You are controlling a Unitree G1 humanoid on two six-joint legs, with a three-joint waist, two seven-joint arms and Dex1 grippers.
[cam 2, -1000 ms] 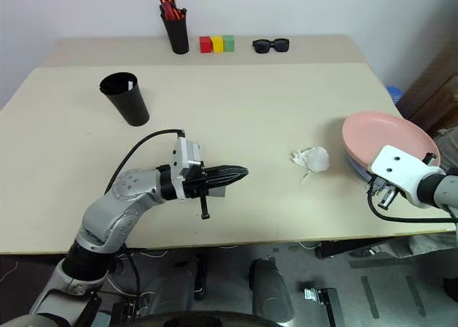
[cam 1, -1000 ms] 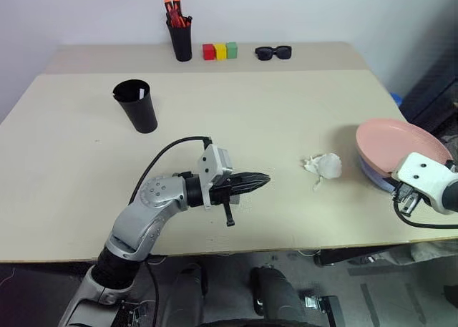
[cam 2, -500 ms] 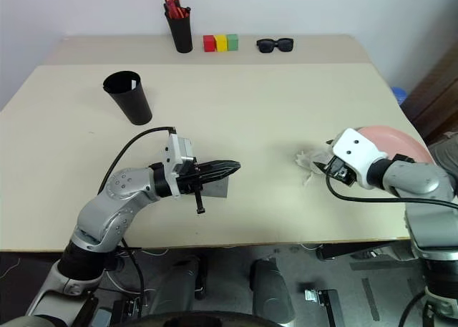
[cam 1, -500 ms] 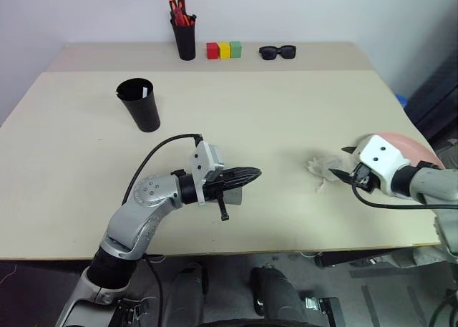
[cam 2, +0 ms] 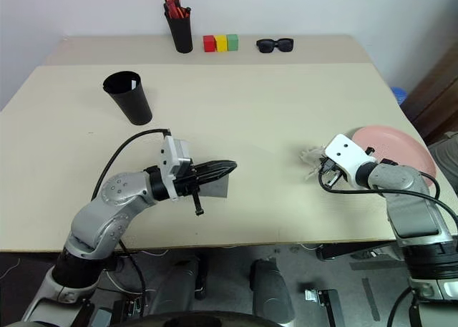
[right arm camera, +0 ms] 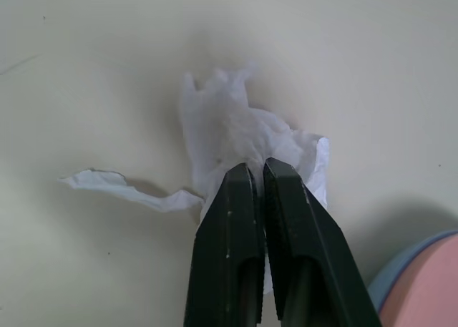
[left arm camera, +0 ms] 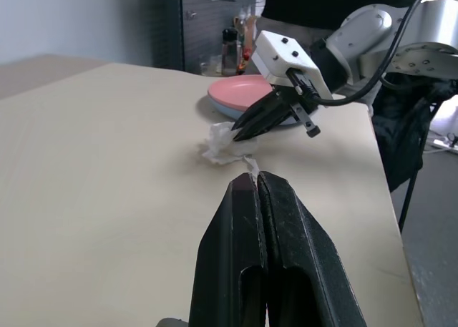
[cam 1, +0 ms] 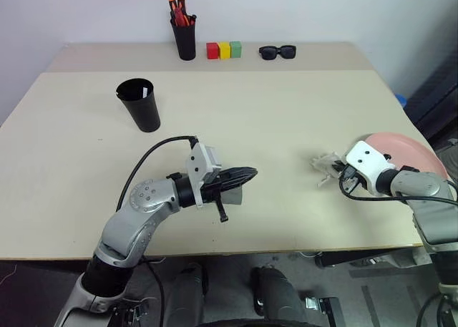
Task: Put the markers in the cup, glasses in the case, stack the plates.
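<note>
My right gripper [right arm camera: 256,168] is shut on a crumpled white tissue [right arm camera: 229,130] lying on the table, just left of the plates. The salmon pink plate [cam 1: 409,147] rests on the light blue plate [left arm camera: 230,112] at the table's right edge. My left gripper [cam 1: 247,174] is shut and empty, held level over the table's front middle. Under it shows a grey rectangular thing [cam 1: 233,194], apparently the case, partly hidden. The black cup [cam 1: 141,106] stands upright at the back left, with a white sliver inside its rim. The markers and the glasses are at the table's far edge.
At the table's far edge stand a black pen holder [cam 1: 184,42] with orange-capped pens, a row of red, yellow and green blocks [cam 1: 225,50], and black sunglasses [cam 1: 276,52]. The plates overhang the table's right edge.
My right gripper swung left from the plates to the tissue, opened beside it, then shut on it. The left arm stayed about where it was.
</note>
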